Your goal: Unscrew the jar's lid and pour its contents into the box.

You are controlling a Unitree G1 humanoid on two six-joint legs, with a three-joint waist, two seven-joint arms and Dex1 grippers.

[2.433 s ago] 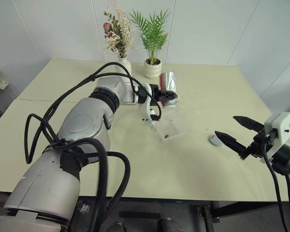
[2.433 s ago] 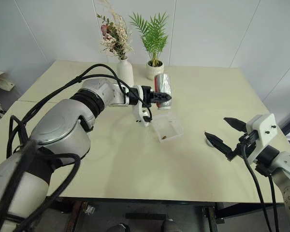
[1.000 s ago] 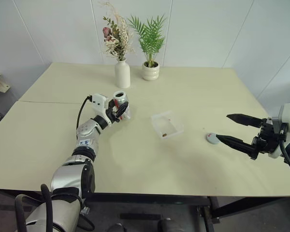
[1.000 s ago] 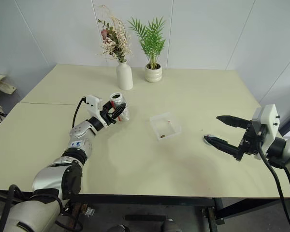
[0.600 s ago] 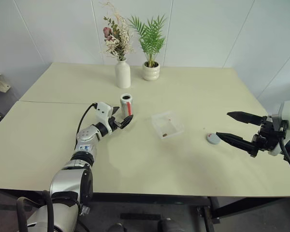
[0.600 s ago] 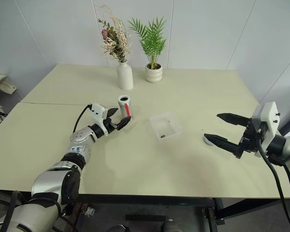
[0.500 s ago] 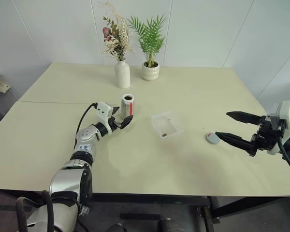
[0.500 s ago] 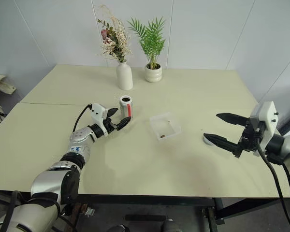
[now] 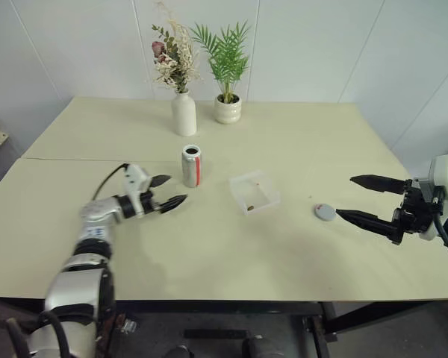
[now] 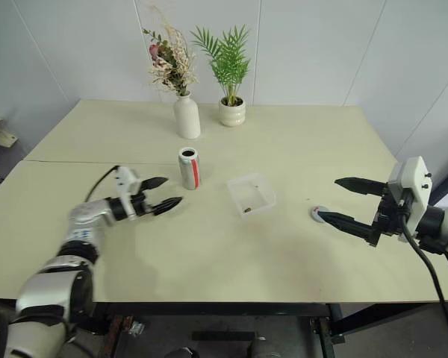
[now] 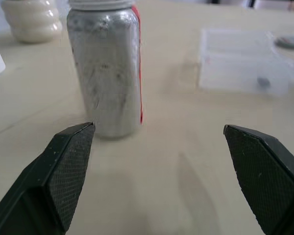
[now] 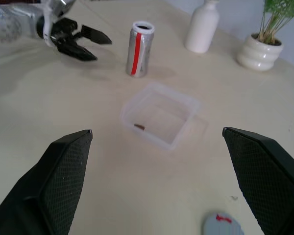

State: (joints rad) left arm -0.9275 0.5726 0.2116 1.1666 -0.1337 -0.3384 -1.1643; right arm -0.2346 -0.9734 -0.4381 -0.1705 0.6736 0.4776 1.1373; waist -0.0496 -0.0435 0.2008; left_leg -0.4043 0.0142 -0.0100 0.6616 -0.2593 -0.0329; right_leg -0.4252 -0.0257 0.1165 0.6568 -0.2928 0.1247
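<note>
The jar (image 9: 191, 165) stands upright on the table with its mouth open and its red stripe facing front. My left gripper (image 9: 177, 188) is open, level, a short way to the jar's left, apart from it; the left wrist view has the jar (image 11: 108, 68) ahead of the spread fingers. The clear box (image 9: 254, 192) lies right of the jar with a small dark bit of the contents (image 12: 138, 127) inside. The grey lid (image 9: 325, 212) rests on the table right of the box. My right gripper (image 9: 345, 195) hangs open just right of the lid, holding nothing.
A white vase (image 9: 183, 115) with dried flowers and a white plant pot (image 9: 227, 110) with a green plant stand at the back, behind the jar. The table's right edge runs close behind my right gripper.
My left gripper, shut on the jar a second ago, set it upright, opened and drew back to the left. The right gripper has turned a little.
</note>
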